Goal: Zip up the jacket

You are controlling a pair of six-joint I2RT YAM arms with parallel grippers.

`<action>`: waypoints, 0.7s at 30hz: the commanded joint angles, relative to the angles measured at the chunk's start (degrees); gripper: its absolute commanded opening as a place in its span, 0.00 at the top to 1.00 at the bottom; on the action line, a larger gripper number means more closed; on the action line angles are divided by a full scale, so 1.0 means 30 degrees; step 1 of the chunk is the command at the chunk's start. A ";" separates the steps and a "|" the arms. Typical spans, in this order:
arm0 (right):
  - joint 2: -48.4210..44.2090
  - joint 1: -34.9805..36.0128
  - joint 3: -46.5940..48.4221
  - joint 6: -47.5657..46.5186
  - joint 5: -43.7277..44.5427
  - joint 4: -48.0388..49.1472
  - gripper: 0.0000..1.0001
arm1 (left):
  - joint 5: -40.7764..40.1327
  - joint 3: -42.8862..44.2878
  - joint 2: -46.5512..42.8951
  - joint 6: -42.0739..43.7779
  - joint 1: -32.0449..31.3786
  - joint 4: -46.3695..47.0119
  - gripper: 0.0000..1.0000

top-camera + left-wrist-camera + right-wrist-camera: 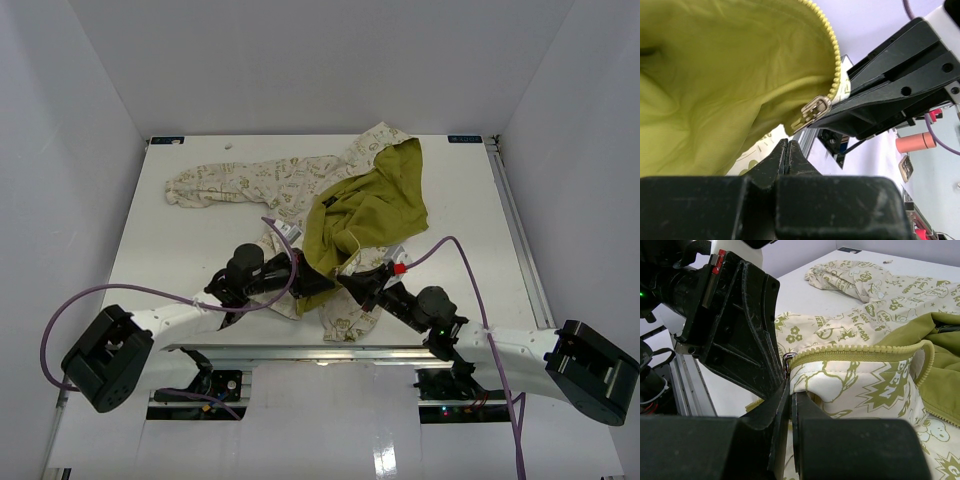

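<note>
The jacket (pixel 375 205) lies spread on the white table, cream patterned side down in part, with its olive lining turned up. Both grippers meet at its near hem. My right gripper (pixel 791 392) is shut on the cream hem fabric just under the zipper's lower end. The metal zipper slider (pixel 786 359) sits at the start of the yellow-green zipper teeth (pixel 855 349). My left gripper (pixel 787 145) is shut, and I see nothing between its tips. The slider (pixel 815 111) hangs just beyond them, against the right gripper's black fingers (pixel 880 95).
A cream sleeve (pixel 235 182) stretches to the far left of the table (pixel 470 200). An aluminium rail (pixel 330 352) runs along the near edge. Purple cables (pixel 455 245) loop over both arms. White walls enclose the table.
</note>
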 commanded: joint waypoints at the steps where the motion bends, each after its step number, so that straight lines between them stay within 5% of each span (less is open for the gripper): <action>1: -0.0486 -0.0035 0.0295 -0.0057 0.0489 0.1384 0.92 | -0.0840 0.0435 -0.1186 0.0917 -0.0109 -0.1635 0.98; 4: -0.1426 -0.0035 0.0231 -0.0509 0.0894 0.0137 0.92 | -0.3256 0.0539 -0.2931 0.1648 -0.0129 -0.4556 0.60; 5: -0.1775 -0.0035 0.0106 -0.0641 0.1146 -0.0130 0.92 | -0.4495 0.0671 -0.3513 0.1792 -0.0129 -0.5855 0.57; 10: -0.3120 -0.0035 -0.0764 0.0266 0.2109 -0.1348 0.92 | -0.9169 0.0859 -0.5450 0.2061 -0.0152 -1.1840 0.54; 21: -0.2166 -0.0035 -0.3452 0.3501 0.4140 -0.0772 0.92 | -0.9481 -0.0879 -0.4853 0.1420 -0.0187 -1.2144 0.61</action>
